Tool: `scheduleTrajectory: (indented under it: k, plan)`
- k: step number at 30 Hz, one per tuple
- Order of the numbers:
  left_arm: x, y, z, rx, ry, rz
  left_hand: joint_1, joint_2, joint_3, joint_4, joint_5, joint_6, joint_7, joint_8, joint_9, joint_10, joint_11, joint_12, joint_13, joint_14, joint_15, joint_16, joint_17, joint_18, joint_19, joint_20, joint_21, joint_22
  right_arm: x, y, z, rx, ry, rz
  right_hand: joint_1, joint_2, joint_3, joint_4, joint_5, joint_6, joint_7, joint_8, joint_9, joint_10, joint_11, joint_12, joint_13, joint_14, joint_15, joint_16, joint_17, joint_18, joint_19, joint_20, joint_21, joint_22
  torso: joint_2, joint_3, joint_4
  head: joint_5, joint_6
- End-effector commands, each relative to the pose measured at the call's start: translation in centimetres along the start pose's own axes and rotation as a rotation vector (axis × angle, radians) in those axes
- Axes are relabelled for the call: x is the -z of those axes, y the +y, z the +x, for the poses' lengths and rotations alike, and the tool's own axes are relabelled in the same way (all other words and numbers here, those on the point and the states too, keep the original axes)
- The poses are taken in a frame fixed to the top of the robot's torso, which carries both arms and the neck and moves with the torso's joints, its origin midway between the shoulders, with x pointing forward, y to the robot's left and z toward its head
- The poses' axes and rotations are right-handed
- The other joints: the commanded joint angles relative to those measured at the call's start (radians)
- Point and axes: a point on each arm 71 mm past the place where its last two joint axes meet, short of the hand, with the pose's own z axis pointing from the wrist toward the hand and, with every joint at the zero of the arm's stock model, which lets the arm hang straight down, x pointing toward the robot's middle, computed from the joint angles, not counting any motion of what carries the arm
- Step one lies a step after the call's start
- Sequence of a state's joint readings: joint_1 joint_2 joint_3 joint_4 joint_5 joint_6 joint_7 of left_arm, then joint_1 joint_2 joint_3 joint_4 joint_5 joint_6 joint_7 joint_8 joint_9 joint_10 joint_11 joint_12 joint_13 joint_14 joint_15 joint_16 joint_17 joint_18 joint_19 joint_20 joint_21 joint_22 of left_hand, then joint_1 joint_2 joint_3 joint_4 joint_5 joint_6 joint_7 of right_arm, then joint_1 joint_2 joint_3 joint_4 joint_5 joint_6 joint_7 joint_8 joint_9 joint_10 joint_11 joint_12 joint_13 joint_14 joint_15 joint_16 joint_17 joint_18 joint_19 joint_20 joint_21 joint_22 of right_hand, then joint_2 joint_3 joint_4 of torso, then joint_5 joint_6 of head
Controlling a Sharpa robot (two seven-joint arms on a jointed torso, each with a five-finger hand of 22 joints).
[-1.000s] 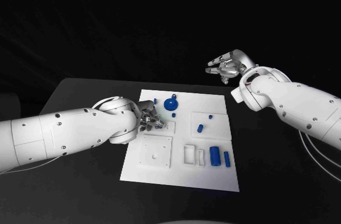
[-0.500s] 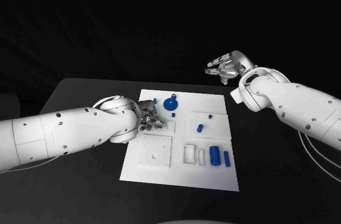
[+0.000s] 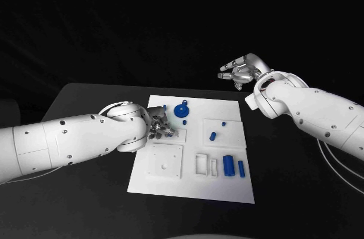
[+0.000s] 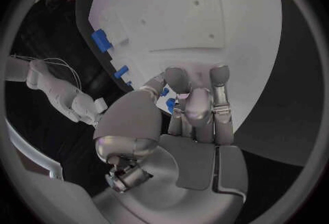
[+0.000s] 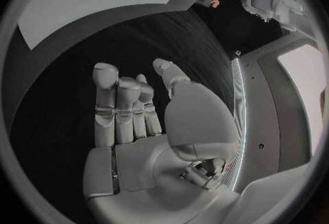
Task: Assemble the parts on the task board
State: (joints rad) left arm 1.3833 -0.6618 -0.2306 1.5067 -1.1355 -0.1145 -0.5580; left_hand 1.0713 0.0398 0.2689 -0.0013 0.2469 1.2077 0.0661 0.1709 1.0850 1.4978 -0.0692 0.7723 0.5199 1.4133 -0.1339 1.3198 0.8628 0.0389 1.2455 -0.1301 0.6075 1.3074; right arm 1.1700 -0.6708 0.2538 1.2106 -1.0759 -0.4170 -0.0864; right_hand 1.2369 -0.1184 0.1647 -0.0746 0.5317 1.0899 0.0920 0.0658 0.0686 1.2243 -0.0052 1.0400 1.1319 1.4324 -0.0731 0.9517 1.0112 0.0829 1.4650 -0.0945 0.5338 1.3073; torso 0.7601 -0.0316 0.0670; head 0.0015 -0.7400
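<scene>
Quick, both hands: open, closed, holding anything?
Left hand: over the task board, fingers curled; cannot tell whether it holds a part.
Right hand: open, holding nothing, raised beyond the board.

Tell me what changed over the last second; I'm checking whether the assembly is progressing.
Almost nothing. The left hand stays low over the task board beside the round blue part, fingers curled around a small blue piece. The right hand stays raised beyond the board, empty. The parts kept their places.
</scene>
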Motion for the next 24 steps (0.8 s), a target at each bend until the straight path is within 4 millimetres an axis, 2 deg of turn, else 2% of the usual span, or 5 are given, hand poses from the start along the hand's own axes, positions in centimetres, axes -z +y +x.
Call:
scheduleTrajectory:
  k: [1, 24]
  plan:
    - [-0.20, 0.15, 1.68, -0.033, 0.079, -0.016, -0.004, -0.013, -0.009, 0.005, -0.009, 0.146, -0.135, -0.007, -0.001, 0.012, -0.036, 0.003, 0.001, 0.002, -0.003, 0.004, 0.000, 0.009, 0.002, 0.004, 0.004, 0.018, 0.01, 0.13, 0.15, 0.000, 0.015, -0.009, -0.010, 0.001, -0.004, 0.004, 0.005, -0.005, 0.004, -0.003, -0.001, -0.008, -0.001, -0.004, -0.001, -0.005, 0.000, -0.004, -0.001, 0.020, 0.046, 0.003, -0.004, 0.058, -0.001, -0.0005, 0.0002, 0.000, 0.001]
    - [-0.28, 0.07, 1.59, -0.041, 0.067, -0.015, -0.014, -0.039, -0.033, 0.057, -0.037, 0.148, -0.136, -0.006, 0.000, 0.013, -0.037, 0.004, -0.002, 0.003, -0.005, 0.003, 0.000, 0.008, 0.004, 0.003, 0.003, 0.018, 0.01, 0.06, 0.24, -0.002, 0.015, -0.007, -0.007, 0.003, -0.012, 0.008, 0.008, -0.008, 0.005, -0.003, -0.001, -0.008, -0.001, -0.005, -0.002, -0.005, 0.000, -0.005, -0.002, 0.021, 0.046, 0.003, -0.007, 0.057, 0.000, -0.0014, 0.0001, -0.002, 0.001]
